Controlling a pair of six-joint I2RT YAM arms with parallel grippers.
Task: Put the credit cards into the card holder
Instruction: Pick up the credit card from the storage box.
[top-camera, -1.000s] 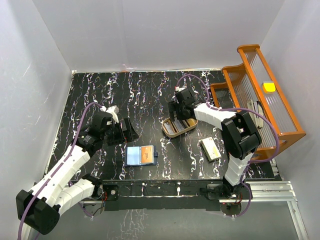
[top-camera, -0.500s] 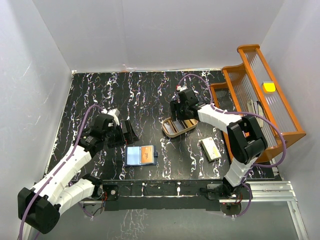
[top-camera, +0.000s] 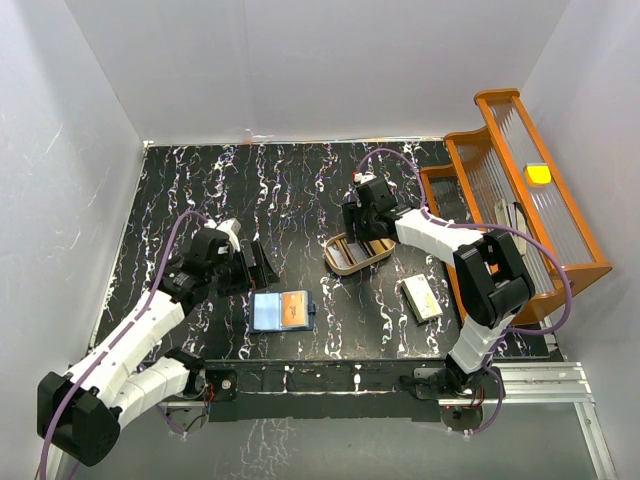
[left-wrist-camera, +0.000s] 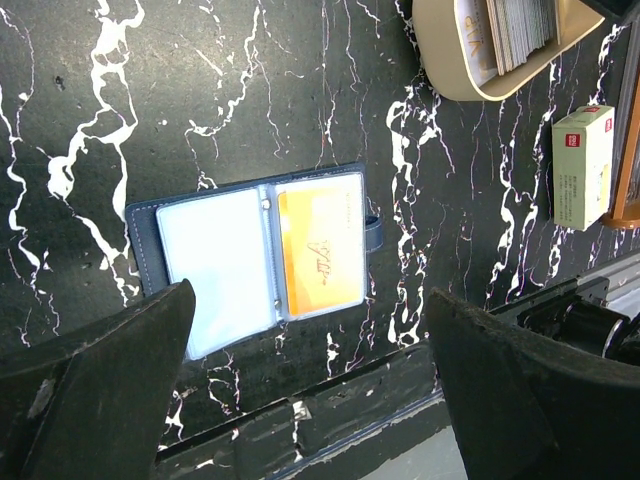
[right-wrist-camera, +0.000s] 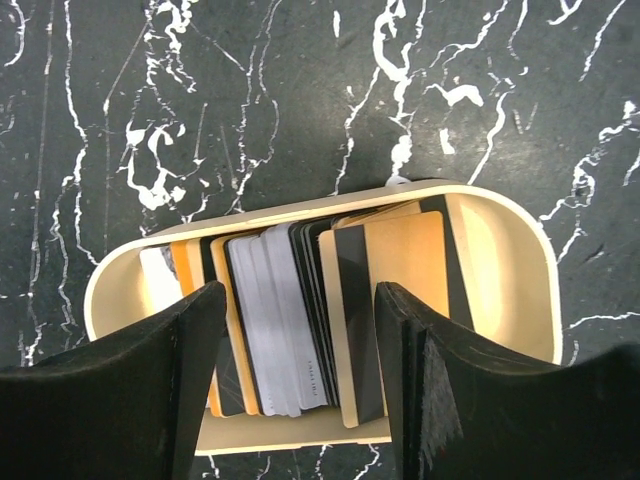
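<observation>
The navy card holder (top-camera: 282, 311) lies open on the black marbled table, near the front. An orange credit card (left-wrist-camera: 320, 255) sits in its right clear pocket; the left pocket (left-wrist-camera: 215, 265) looks empty. Several more credit cards (right-wrist-camera: 290, 330), grey, black, gold and orange, stand on edge in the tan tray (top-camera: 357, 252). My left gripper (top-camera: 257, 263) is open and empty just left of and behind the holder, which shows between the fingers in the left wrist view (left-wrist-camera: 310, 400). My right gripper (top-camera: 360, 230) is partly open above the tray, its fingers either side of the card stack (right-wrist-camera: 300, 380).
A cream-yellow box (top-camera: 421, 298) lies right of the tray and also shows in the left wrist view (left-wrist-camera: 583, 165). An orange rack (top-camera: 560, 262) with a yellow object (top-camera: 538, 173) stands along the right edge. White walls enclose the table. The table's front edge (left-wrist-camera: 300, 410) is near the holder.
My left gripper has shifted slightly toward the front and the card holder. My right gripper has closed partway over the tray.
</observation>
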